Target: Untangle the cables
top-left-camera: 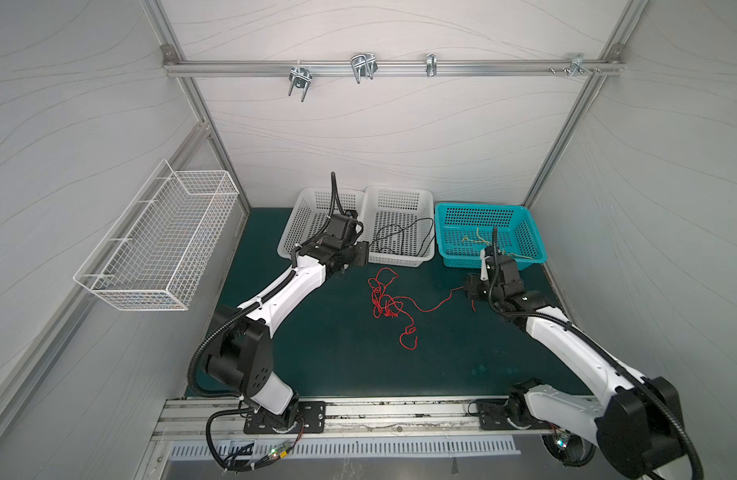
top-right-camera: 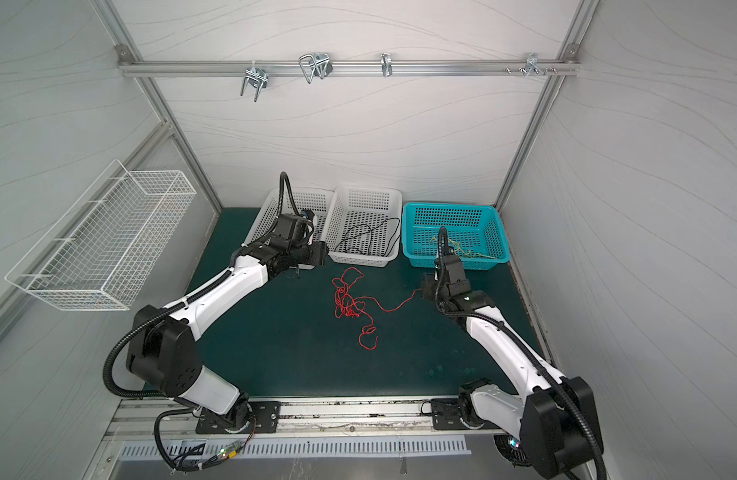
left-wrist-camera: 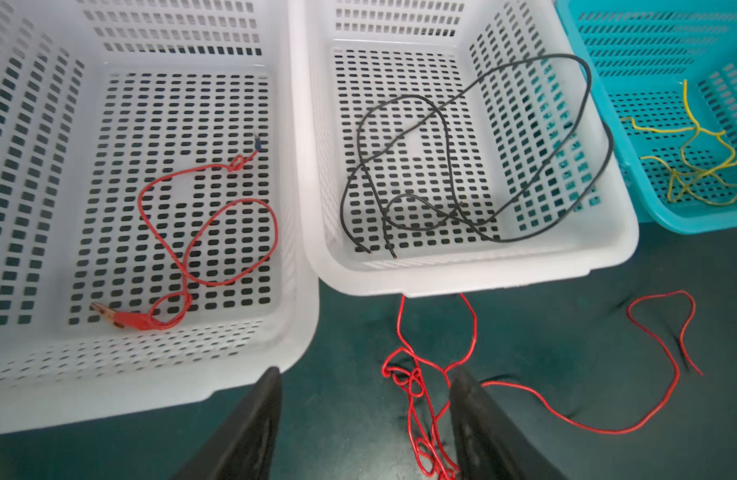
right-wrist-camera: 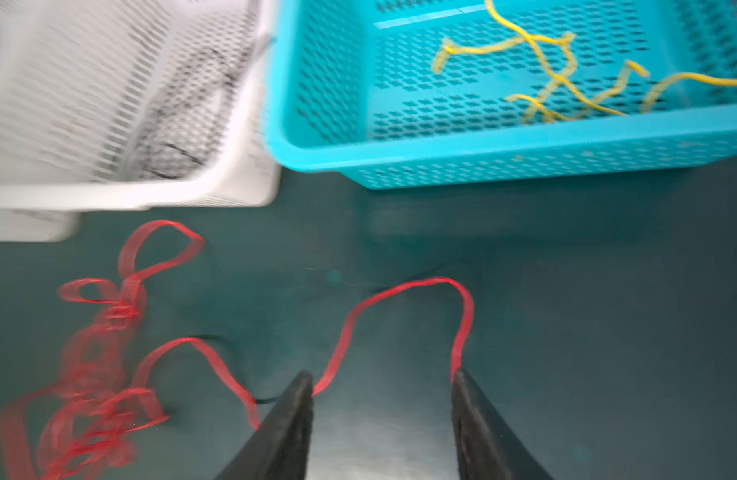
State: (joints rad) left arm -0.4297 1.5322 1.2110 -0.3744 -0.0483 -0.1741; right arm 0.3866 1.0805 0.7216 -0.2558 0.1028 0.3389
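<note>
Red cable (top-left-camera: pixel 386 300) knotted mid-frame on the green mat (top-left-camera: pixel 325 353), below the white basket (top-left-camera: pixel 400 199). Left gripper (left-wrist-camera: pixel 364 419) spread wide and empty; right gripper (right-wrist-camera: pixel 382 409) likewise parted, cable draped between, not pinched. Risk: snagging a loop, tightening the knot.

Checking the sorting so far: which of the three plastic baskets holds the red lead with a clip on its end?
The leftmost white basket, beside the left gripper, holds it. The middle white basket holds only black cable, and the teal basket yellow cable.
</note>
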